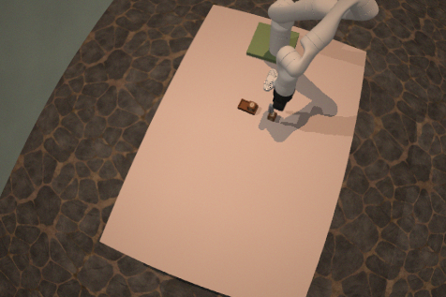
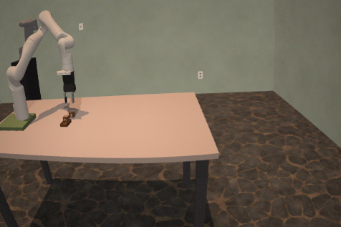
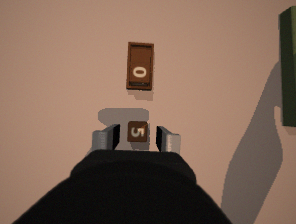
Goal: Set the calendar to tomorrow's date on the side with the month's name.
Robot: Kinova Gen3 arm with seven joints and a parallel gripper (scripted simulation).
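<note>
The brown calendar tray lies flat on the pink table top and holds one cube with a 0 on top; its other slot looks empty. The tray also shows in the top view and the exterior view. A second brown cube with a 5 on top stands on the table beside the tray, outside it. My gripper is open, points straight down and hangs a little above this cube, its fingers apart on either side and clear of it.
The arm's green base plate lies at the table's far end, a short way behind the tray; it also shows at the right edge of the wrist view. A dark cabinet stands behind the table.
</note>
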